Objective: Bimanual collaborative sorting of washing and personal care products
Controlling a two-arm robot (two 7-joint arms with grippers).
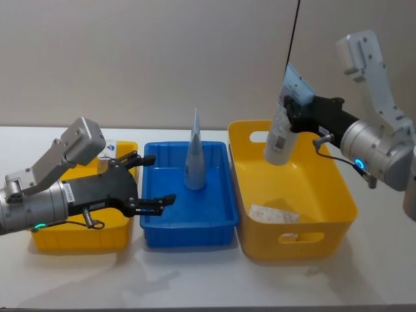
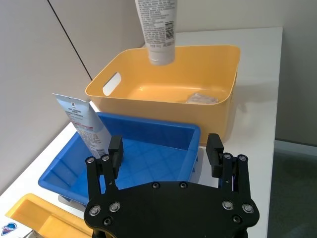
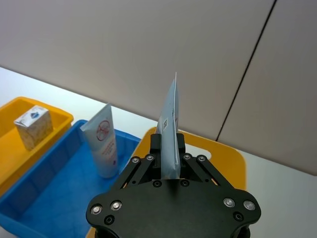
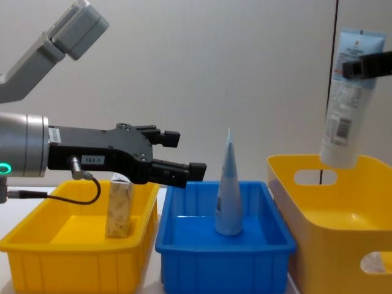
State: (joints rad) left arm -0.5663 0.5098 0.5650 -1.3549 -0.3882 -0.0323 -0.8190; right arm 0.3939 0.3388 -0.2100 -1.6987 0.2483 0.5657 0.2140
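While my right gripper [image 1: 294, 109] clamps a white tube [image 1: 281, 133] above the big yellow bin [image 1: 338, 188], my left gripper [image 1: 148, 182] hangs spread over the blue bin [image 1: 218, 195]. I see a pale-blue tube [image 1: 194, 156] standing there, and a small pack [image 4: 120, 208] in the left yellow bin [image 4: 37, 245].

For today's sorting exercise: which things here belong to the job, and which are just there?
Job:
held tube in right gripper
standing tube
boxy pack
flat pack
left gripper, open
blue bin
large yellow bin
small yellow bin

Just there:
table
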